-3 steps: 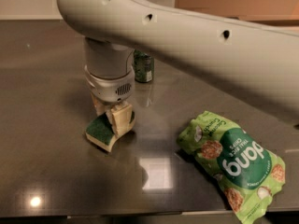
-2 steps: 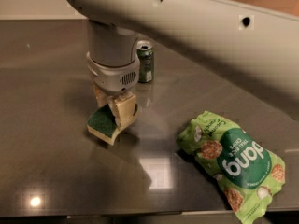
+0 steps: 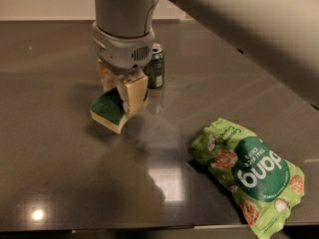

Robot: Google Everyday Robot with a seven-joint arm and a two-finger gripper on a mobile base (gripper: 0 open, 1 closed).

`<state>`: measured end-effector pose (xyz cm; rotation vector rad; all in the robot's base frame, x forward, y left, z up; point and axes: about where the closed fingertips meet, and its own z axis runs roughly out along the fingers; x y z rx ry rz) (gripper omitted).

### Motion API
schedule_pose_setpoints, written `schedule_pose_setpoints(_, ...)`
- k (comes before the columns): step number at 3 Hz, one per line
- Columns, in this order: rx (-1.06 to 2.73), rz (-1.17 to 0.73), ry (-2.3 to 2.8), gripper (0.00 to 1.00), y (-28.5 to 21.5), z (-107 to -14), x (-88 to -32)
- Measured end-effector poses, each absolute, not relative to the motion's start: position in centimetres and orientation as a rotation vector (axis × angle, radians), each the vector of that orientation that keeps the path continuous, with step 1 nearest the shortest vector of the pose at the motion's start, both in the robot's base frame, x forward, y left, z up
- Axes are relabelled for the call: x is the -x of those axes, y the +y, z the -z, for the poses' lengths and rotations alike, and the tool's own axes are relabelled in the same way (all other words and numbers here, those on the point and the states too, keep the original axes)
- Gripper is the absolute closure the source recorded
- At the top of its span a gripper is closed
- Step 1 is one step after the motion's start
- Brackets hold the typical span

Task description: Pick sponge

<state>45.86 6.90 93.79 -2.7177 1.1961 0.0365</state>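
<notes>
The tool [image 3: 122,97] is hanging from the thick grey arm [image 3: 124,19] in the upper left part of the view, pointing down over the dark table [image 3: 60,178], and it is gripping the sponge [image 3: 108,104]. Its two pale fingers [image 3: 135,89] are pressing in on the sponge from either side, closed down to the sponge's width, with the nearer finger lying across the right end of it and the farther one showing behind. The sponge is sitting tilted in that hold, its dark green top facing up and toward the left and its pale yellow foam showing along the lower edge, and its left end is sticking out free of the fingers. A soft shadow is lying on the table just under it; the lowest corner is hanging well clear of the table. A small dark green can [image 3: 155,66] is standing upright just behind and to the right of the tool, apart from the sponge. A bright green chip bag [image 3: 247,176] is lying flat near the front right edge of the table, well apart from the sponge and the tool. Bright lights are reflecting off the glossy table in front.
</notes>
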Motion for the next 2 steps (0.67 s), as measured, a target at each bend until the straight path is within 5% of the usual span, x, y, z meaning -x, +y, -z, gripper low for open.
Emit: schedule_pose_setpoints(2, 2.614, -0.117, 1.232, 1.0, 7.22, -96.24, -47.23)
